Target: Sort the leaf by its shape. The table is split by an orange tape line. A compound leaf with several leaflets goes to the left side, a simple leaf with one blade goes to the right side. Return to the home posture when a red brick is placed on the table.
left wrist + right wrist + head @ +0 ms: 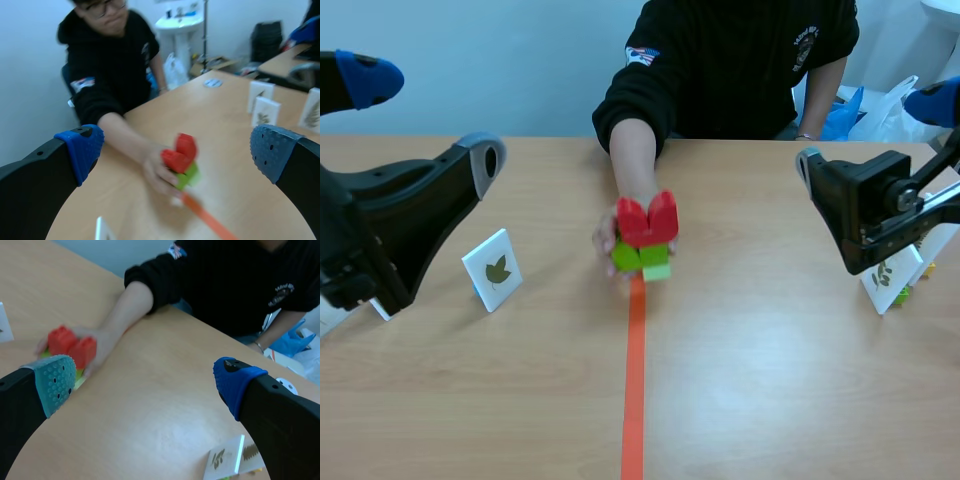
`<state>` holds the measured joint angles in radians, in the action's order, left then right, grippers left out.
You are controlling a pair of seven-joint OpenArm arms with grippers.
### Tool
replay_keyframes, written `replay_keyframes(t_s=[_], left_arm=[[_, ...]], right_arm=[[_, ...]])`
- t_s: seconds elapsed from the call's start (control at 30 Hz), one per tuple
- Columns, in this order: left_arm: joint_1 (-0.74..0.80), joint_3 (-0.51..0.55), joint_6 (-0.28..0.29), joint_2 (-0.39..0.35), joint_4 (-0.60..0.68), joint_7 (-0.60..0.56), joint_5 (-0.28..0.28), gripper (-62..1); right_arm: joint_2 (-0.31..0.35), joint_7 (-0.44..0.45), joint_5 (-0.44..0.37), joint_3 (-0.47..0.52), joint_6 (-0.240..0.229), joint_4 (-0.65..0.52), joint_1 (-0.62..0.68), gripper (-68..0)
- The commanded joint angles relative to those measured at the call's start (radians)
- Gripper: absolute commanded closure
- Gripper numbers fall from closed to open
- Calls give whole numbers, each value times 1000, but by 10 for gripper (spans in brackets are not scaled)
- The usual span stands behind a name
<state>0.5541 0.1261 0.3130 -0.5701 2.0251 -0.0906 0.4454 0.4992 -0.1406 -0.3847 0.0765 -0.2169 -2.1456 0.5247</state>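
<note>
here the red brick [648,220] sits at the far end of the tape line [634,380], right on the line, stacked on top of green bricks [642,258]. a person's hand [609,240] is on the stack, fingers curled round its left side, the arm coming from beyond the line's far end.

left of the line, well apart from it, a left card [492,270] stands tilted back and shows one lobed leaf blade. right of the line, about as far out, a right card [888,277] shows a leaf of several leaflets; the right arm hides its upper part, and a bit of green shows at its foot. in the right wrist view a second card stands just behind it, touching or nearly so.

the left gripper [176,151] hangs raised on the left of the line, its blue pads [82,147] spread wide, nothing between them, pointing toward the brick stack. the right gripper [144,380] is raised on the right of the line, fingers also wide apart and empty, with the right card under and ahead of it.

the person, in a black top, sits past the line's far end, across the table [770,390].
</note>
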Motion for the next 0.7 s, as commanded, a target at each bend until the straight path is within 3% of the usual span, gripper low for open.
replay_keyframes(t_s=[0.0,0.17,0.67], left_arm=[[0,5,-35,5,-6,-13,13,-623],[0,5,-84,5,-15,-11,13,-623],[0,5,-83,5,-15,-9,13,-623]], right_arm=[[11,26,-4,3,7,0,-6,-565],[11,36,-4,3,7,0,-6,-564],[11,42,-4,3,7,0,-6,-564]])
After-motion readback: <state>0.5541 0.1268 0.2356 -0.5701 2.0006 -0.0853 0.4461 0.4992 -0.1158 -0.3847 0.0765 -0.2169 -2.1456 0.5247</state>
